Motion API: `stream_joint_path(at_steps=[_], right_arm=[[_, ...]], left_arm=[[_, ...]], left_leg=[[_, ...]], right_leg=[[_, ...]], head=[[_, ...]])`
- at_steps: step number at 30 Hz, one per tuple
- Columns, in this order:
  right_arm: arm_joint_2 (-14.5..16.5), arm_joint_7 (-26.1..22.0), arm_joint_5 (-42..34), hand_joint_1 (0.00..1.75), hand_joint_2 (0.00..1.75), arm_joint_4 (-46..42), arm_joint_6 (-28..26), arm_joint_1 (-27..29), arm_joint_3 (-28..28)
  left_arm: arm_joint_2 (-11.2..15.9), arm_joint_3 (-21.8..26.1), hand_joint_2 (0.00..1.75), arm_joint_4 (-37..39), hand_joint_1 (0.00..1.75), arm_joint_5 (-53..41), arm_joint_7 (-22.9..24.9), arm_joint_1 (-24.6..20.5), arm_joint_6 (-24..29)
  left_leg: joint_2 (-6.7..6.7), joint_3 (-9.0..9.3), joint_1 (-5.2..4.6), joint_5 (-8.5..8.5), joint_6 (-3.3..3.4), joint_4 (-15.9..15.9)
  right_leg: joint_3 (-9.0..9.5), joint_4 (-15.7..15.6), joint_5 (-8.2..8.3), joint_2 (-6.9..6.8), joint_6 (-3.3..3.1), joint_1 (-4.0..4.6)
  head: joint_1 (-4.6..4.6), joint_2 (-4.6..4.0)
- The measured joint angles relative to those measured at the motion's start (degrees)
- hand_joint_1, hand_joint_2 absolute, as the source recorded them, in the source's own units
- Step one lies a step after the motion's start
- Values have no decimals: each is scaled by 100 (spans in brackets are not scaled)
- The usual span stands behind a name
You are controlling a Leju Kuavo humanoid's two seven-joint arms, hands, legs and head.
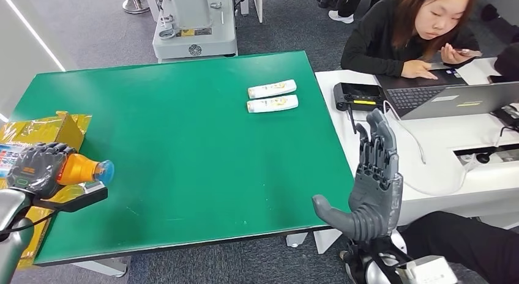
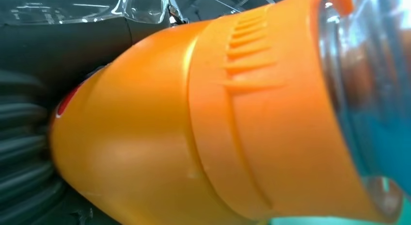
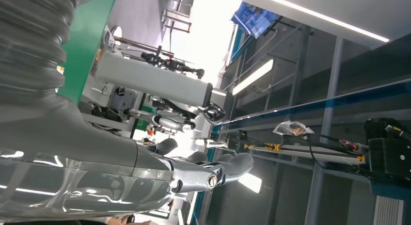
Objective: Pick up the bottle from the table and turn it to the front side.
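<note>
Bottle (image 1: pixel 82 169): orange, gripped in my left hand (image 1: pixel 38 168), fingers wrapped, held above counter (image 1: pixel 183 143) edge. Right hand (image 1: pixel 373 186) empty, fingers spread. Risk: smooth tapered body slipping during turn.

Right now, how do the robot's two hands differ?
The left hand grips an orange bottle at the green table's left edge; the right hand holds nothing. The left hand's fingers curl around the bottle; the right hand's fingers point up, spread. Both are dark grey.
</note>
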Motion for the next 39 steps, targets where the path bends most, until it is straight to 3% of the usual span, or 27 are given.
stream_joint_path(at_steps=[9,26,32,39], right_arm=[[2,-14,10,0,175,77,0,3,0],[13,-7,-13,0,175,127,3,0,-3],[81,85,-40,0,175,180,120,-40,-31],[160,117,48,0,175,334,273,-135,-35]], left_arm=[[-229,-130,175,313,164,17,1,-179,3],[-332,-232,175,542,164,68,-2,-308,-45],[-428,-267,175,944,167,224,105,-586,-497],[-506,-280,175,1557,161,477,861,-879,-1259]], left_leg=[[0,0,1,0,-1,0],[-2,0,1,2,0,0],[-2,0,1,3,0,0],[-2,-1,2,8,0,0]], right_leg=[[-2,1,0,2,0,1],[-1,1,0,0,1,1],[0,3,2,1,1,1],[-1,3,4,-2,-2,2]], head=[[0,0],[1,0],[0,0],[0,0]])
